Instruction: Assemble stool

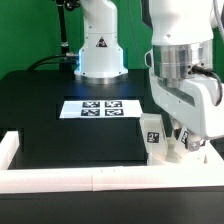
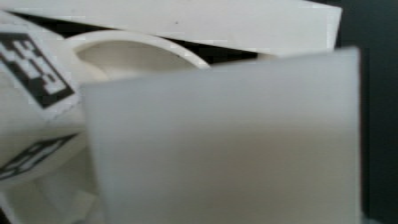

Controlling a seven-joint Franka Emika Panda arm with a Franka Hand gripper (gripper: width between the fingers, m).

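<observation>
Two-finger gripper (image 1: 180, 138) clenched on chunky white plastic leg (image 1: 153, 138), beside white border rail (image 1: 60, 178) — assembly seemed unfinished; seat, remaining legs unclear.

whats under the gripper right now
The gripper is shut on a tagged white leg by the border rail. The wrist view shows the round seat below; a blurred white surface covers the rest.

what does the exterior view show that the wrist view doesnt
Only the exterior view shows the marker board and the arm's base. Only the wrist view shows the round seat's rim close up, partly hidden behind a blurred pale surface that fills much of the picture. Both show a white tagged stool leg beside the pincer, which is shut; what it grips is unclear.
</observation>
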